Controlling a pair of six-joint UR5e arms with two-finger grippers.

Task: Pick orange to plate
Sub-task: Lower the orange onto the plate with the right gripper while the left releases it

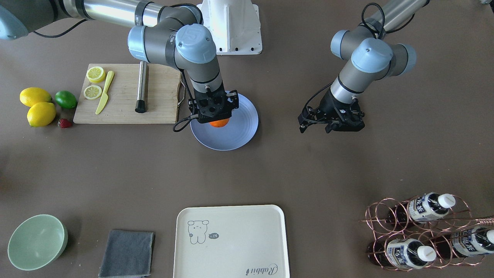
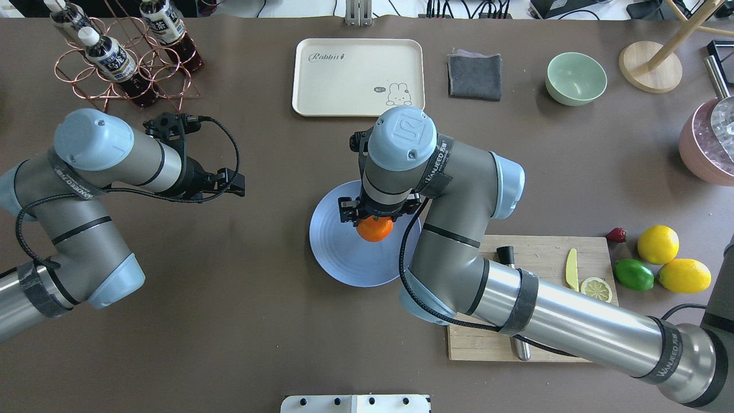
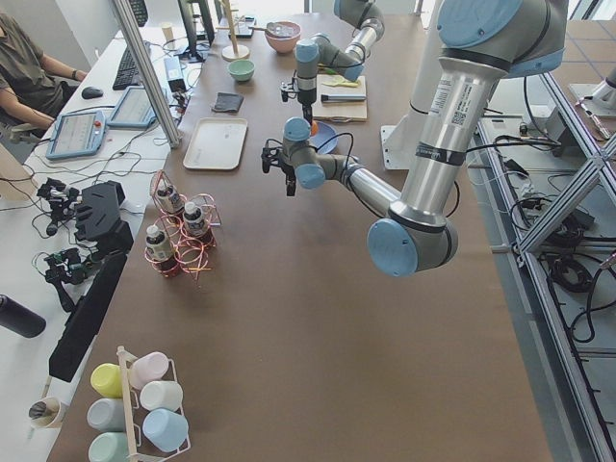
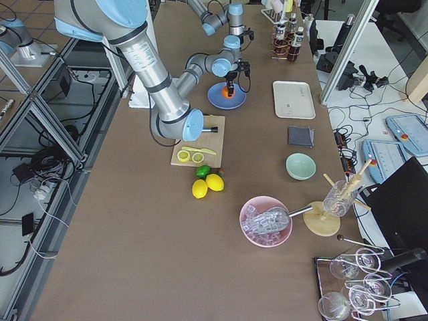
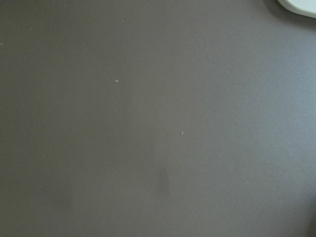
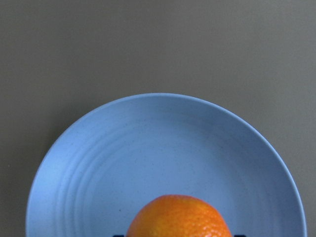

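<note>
The orange (image 1: 219, 123) (image 2: 375, 229) is over the inner part of the periwinkle-blue plate (image 1: 241, 133) (image 2: 338, 252), toward the plate's robot-side half. My right gripper (image 1: 218, 120) (image 2: 375, 221) points straight down and is shut on the orange. In the right wrist view the orange (image 6: 177, 217) fills the bottom centre above the plate (image 6: 148, 143), with dark fingertips just showing at either side. I cannot tell whether the fruit touches the plate. My left gripper (image 1: 339, 126) (image 2: 229, 182) hangs open over bare table, well away from the plate.
A wooden cutting board (image 1: 123, 104) with lemon slices, a yellow knife and a metal rod lies beside the plate. Two lemons (image 1: 36, 104), a lime (image 1: 65, 99) and a strawberry sit past it. A cream tray (image 1: 231, 239), grey cloth (image 1: 127, 253), green bowl (image 1: 36, 241) and bottle rack (image 1: 420, 227) line the far edge.
</note>
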